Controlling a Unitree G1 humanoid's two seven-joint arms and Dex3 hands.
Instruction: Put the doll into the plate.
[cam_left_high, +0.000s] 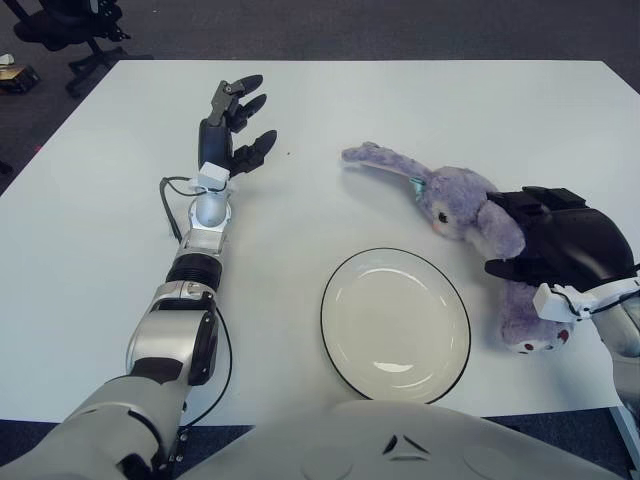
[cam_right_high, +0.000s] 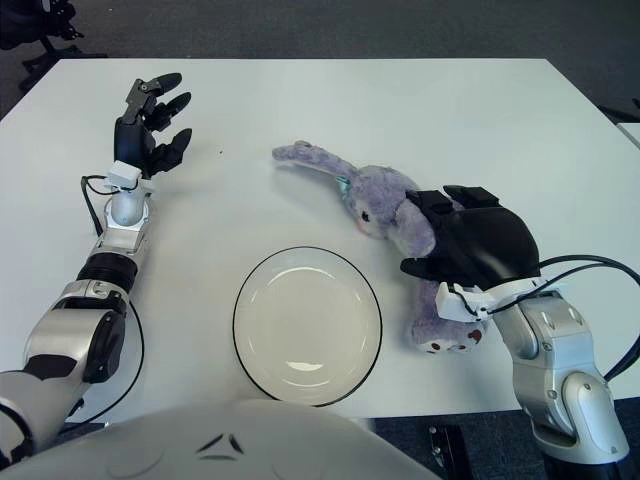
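The doll (cam_left_high: 470, 210) is being clamped at its body by the right robot hand (cam_left_high: 555, 245), prob. for lifting; it lies on the worktop (cam_left_high: 400, 100) beside the plate (cam_left_high: 395, 322). Left robot hand (cam_left_high: 235, 125) is held apart, fingers spread, empty.

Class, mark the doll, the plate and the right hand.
doll (cam_left_high: 455, 200): left eye view, on its purple head.
plate (cam_left_high: 395, 325): left eye view, on its bare centre.
right hand (cam_right_high: 480, 250): right eye view, on its black back.

A white bench (cam_left_high: 420, 110) fills the scene. A white, dark-rimmed plate (cam_left_high: 395, 324) lies near its front edge, right of centre. A purple plush doll (cam_left_high: 455, 205) lies just right of and beyond the plate.
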